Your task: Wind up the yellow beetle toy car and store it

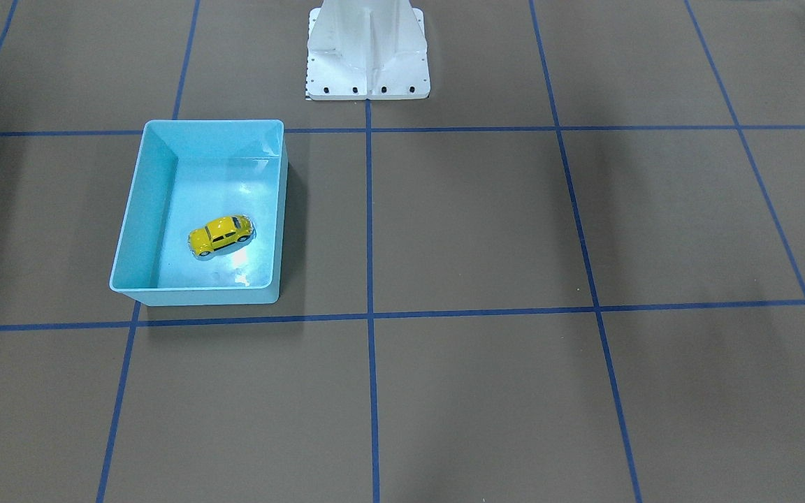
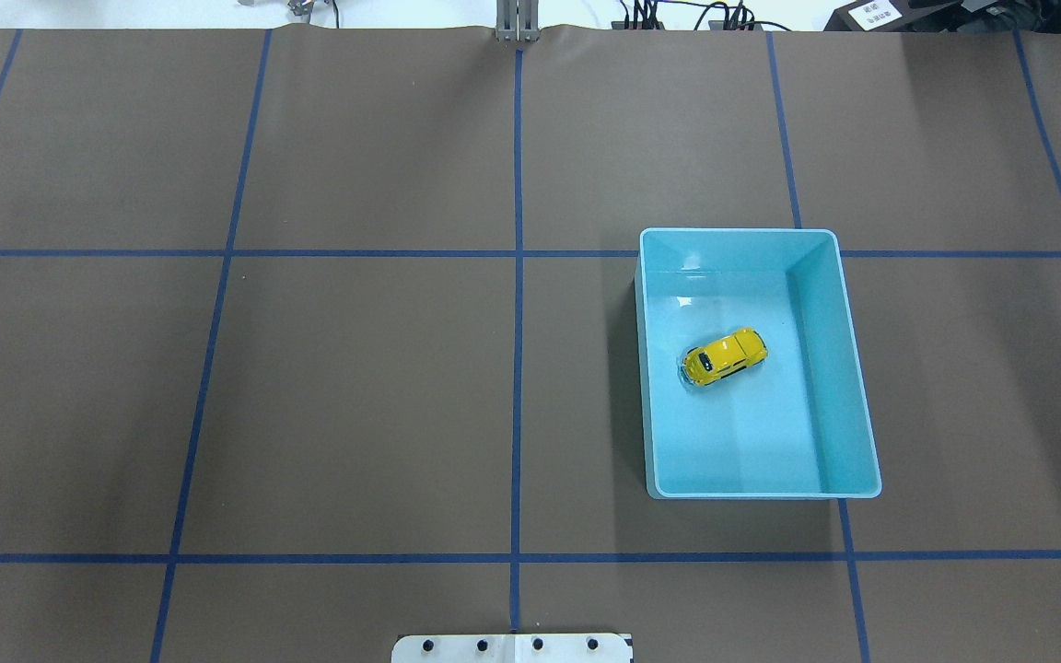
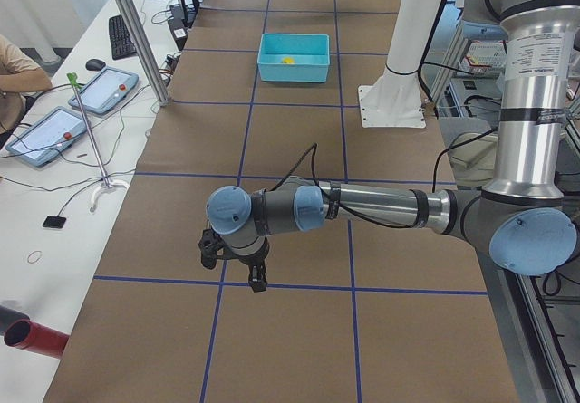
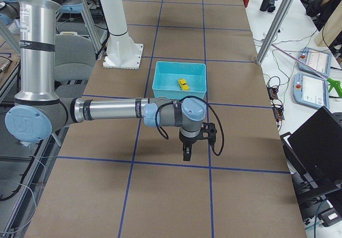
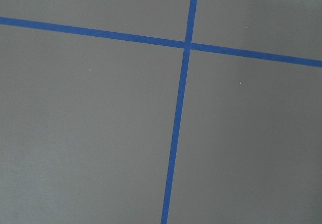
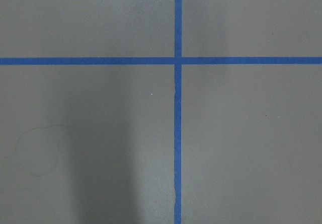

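The yellow beetle toy car (image 2: 724, 357) rests on its wheels on the floor of the light blue bin (image 2: 853, 368), apart from the walls. It also shows in the front view (image 1: 220, 235), the left side view (image 3: 287, 60) and the right side view (image 4: 183, 83). My left gripper (image 3: 232, 273) hangs over the paper far from the bin, seen only in the left side view. My right gripper (image 4: 195, 147) hangs a little in front of the bin, seen only in the right side view. I cannot tell whether either is open or shut. Both wrist views show only brown paper.
Brown paper with blue tape lines (image 2: 518, 276) covers the table. The white robot base (image 1: 367, 52) stands at the table's robot side. Metal posts (image 3: 136, 32), tablets (image 3: 50, 131) and cables lie on the side bench. A red cylinder (image 3: 32, 338) lies near the left end.
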Controlling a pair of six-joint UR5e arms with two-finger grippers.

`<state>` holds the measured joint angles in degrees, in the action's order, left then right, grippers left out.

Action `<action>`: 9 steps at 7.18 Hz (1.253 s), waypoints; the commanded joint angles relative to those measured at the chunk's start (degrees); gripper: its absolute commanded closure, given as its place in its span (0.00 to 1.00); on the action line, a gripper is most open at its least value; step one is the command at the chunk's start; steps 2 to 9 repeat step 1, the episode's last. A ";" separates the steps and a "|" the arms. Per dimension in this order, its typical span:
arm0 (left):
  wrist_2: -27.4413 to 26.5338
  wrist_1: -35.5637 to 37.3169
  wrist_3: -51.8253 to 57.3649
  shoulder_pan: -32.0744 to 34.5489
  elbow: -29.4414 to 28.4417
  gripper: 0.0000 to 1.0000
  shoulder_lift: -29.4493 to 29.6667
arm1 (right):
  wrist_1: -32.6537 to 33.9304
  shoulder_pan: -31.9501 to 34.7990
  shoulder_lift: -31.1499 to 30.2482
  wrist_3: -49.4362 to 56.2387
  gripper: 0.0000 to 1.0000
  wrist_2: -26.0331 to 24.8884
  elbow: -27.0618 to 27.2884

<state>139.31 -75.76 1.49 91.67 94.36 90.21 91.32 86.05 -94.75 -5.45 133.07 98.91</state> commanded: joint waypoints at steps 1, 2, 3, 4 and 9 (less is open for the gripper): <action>0.00 0.00 0.00 0.00 -0.05 0.00 0.06 | 0.00 0.00 0.09 0.00 0.00 0.09 -0.29; 0.00 0.00 0.00 0.00 -0.05 0.00 0.06 | 0.00 0.00 0.09 0.00 0.00 0.09 -0.29; 0.00 0.00 0.00 0.00 -0.05 0.00 0.06 | 0.00 0.00 0.09 0.00 0.00 0.09 -0.29; 0.00 0.00 0.00 0.00 -0.05 0.00 0.06 | 0.00 0.00 0.09 0.00 0.00 0.09 -0.29; 0.00 0.00 0.00 0.00 -0.05 0.00 0.06 | 0.00 0.00 0.09 0.00 0.00 0.09 -0.29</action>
